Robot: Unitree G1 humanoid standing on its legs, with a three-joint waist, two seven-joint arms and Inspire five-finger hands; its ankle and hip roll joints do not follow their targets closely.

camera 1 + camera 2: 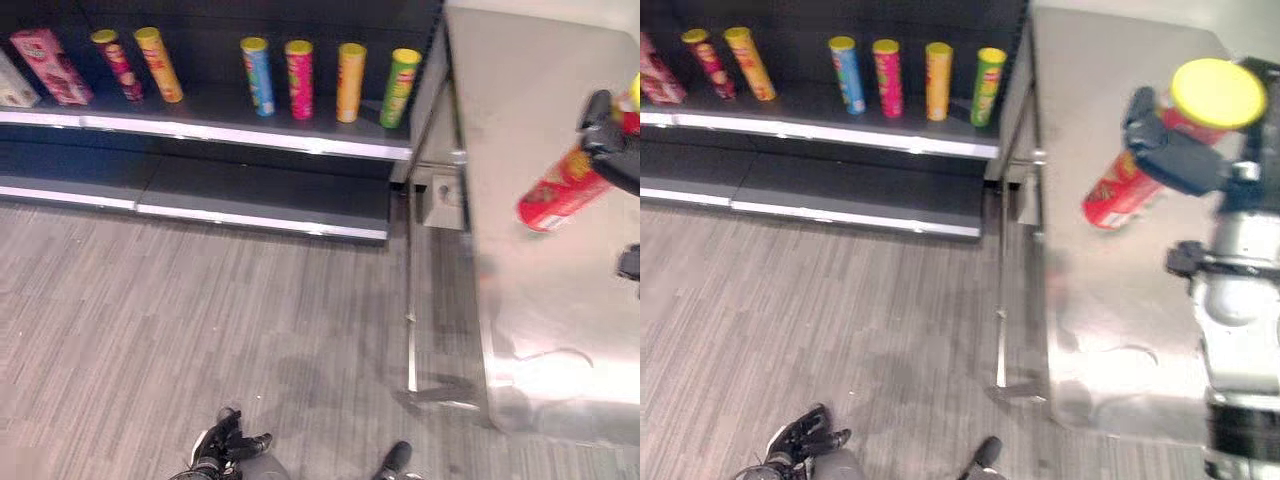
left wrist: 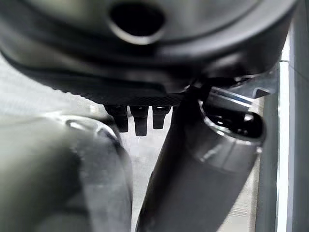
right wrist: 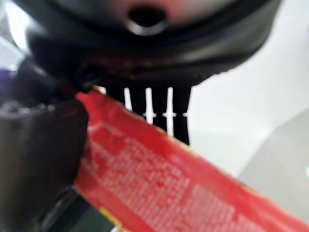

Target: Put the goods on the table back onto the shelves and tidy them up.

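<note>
Right hand clamped round red can, yellow lid up, tilted in the air above steel table. Left hand low over the floor, fingers spread wide, holding nothing. Could slip from the grip if swung fast, or clip the shelf edge beside the table. Open room on the shelf between yellow can and blue can

Light: bright, even, from overhead.
Glare: steel table blown white at 4 o'clock; shelf edge gleams.
Shadows: soft grey patch on the floor at 6 o'clock.
Blur: red can and right hand smeared; both wrist views out of focus up close.
</note>
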